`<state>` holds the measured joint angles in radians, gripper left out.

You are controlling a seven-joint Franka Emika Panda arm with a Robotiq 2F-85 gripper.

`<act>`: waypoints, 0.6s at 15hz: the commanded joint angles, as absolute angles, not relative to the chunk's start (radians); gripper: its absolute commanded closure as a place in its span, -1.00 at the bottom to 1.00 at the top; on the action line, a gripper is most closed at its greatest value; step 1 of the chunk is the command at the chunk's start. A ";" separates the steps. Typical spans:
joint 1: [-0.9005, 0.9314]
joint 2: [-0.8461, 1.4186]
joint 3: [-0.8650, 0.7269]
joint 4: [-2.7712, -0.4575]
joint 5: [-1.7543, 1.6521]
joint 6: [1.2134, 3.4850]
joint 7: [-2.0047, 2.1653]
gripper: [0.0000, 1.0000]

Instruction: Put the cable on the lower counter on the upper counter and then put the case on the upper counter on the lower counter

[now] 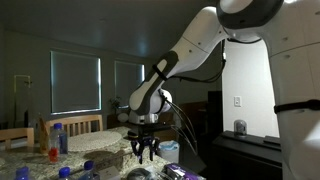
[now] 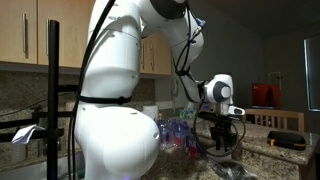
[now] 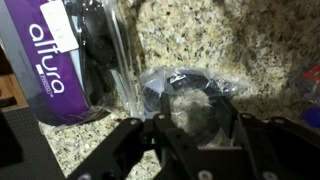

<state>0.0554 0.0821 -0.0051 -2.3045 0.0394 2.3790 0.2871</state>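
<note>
On speckled granite (image 3: 200, 35), glossy bagged cable (image 3: 190, 88).

Coiled blk cable (image 3: 186, 80) in clear bag (image 3: 150, 90) on granite (image 3: 200, 35), purple case (image 3: 50, 62) just beside

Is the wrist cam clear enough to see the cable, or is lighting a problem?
Wrist view: the cable, in its bag, lies in the shadow of the claw, the plastic glints, and the claw is out of focus. Both exterior views: dim, with the white arm overexposed.
</note>
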 commanded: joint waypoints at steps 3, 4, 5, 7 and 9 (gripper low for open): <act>0.103 0.099 0.021 -2.460 -0.182 2.655 0.437 -0.92; 0.112 0.107 0.020 -2.478 -0.196 2.707 0.466 -0.97; 0.119 0.116 0.019 -2.490 -0.190 2.755 0.487 -1.00; 0.134 0.134 0.006 -2.505 -0.180 2.858 0.538 -1.00; 0.157 0.149 -0.030 -2.495 -0.220 2.939 0.609 -1.00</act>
